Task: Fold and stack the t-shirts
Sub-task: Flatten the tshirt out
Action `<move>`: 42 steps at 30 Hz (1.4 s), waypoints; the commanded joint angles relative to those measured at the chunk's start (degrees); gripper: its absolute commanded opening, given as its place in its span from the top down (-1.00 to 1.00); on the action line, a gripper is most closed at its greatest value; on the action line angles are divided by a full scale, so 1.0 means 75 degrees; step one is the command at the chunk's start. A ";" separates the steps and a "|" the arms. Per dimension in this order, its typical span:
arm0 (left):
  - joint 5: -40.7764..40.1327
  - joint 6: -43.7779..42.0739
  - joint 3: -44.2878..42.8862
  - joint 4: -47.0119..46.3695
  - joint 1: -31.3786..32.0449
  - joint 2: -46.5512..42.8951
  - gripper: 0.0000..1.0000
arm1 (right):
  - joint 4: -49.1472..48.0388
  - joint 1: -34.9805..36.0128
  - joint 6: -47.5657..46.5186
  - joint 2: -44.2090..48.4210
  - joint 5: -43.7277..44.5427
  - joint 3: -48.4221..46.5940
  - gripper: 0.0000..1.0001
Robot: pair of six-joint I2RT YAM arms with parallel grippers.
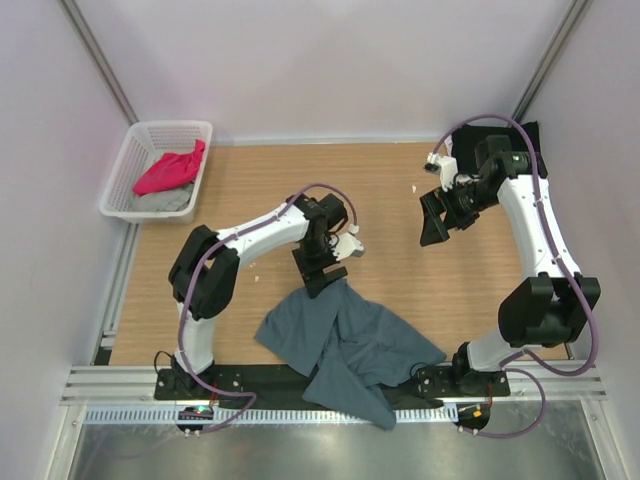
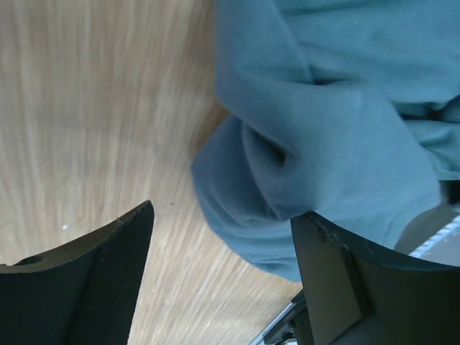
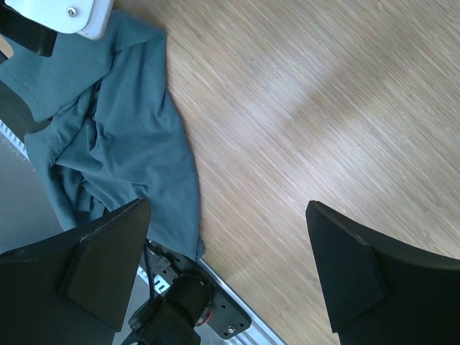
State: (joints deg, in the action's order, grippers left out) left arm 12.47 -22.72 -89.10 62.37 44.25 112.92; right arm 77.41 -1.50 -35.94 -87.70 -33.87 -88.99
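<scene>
A slate blue-grey t-shirt (image 1: 345,345) lies crumpled at the table's near edge, partly over the base rail. My left gripper (image 1: 322,268) hovers open at its far edge. In the left wrist view a fold of the shirt (image 2: 338,122) sits against the right finger (image 2: 338,287), and nothing is pinched in the left gripper (image 2: 224,215). My right gripper (image 1: 437,222) stands open above bare wood, right of the shirt (image 3: 122,122), with nothing in the right gripper (image 3: 226,208). A magenta-pink t-shirt (image 1: 170,170) and a light grey one (image 1: 165,200) lie in the basket. A black t-shirt (image 1: 466,142) lies at the back right.
The white mesh basket (image 1: 172,125) stands at the back left corner. White walls close in the table on three sides. A metal rail (image 1: 300,385) with the arm bases runs along the near edge. Bare wood lies between the two grippers.
</scene>
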 commanded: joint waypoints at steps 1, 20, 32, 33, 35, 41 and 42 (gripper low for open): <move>0.1019 0.0181 -0.0144 0.0144 -0.0052 0.0025 -0.54 | 0.0249 -0.0011 -0.0094 -0.0107 0.0004 -0.0381 -0.93; 0.0203 0.0510 -0.4754 0.0847 -0.2008 0.1969 1.00 | -0.0418 -0.0011 0.0351 -0.0037 0.0437 -0.0393 -0.93; -0.0373 0.0567 -0.3814 0.0335 -0.2478 0.1494 -0.05 | -0.0477 -0.0011 0.0375 0.0408 0.0603 0.0825 -0.92; -0.0374 0.0580 -0.3591 0.0228 -0.2478 0.1247 -0.20 | -0.0407 0.0000 0.0293 0.0455 0.0486 0.0861 -0.91; -0.0455 0.0731 -0.3028 -0.0145 -0.2490 0.0488 -0.30 | -0.0337 0.0198 0.0094 0.0618 0.0437 0.0885 -0.91; -0.0525 0.0850 -0.1119 -0.0744 -0.2490 -0.0887 -0.59 | -0.1131 0.2024 -0.0563 0.1402 0.1047 0.1329 -0.93; -0.0619 0.0908 -0.0780 -0.0885 -0.2490 -0.1155 -0.60 | -0.1447 0.2225 -0.0528 0.1544 0.1058 0.1504 -0.93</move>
State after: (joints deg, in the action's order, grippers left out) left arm 9.39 -16.91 -99.44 60.49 25.50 110.32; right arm 71.92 10.81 -37.45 -81.65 -27.09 -79.77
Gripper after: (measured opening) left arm 0.791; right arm 0.964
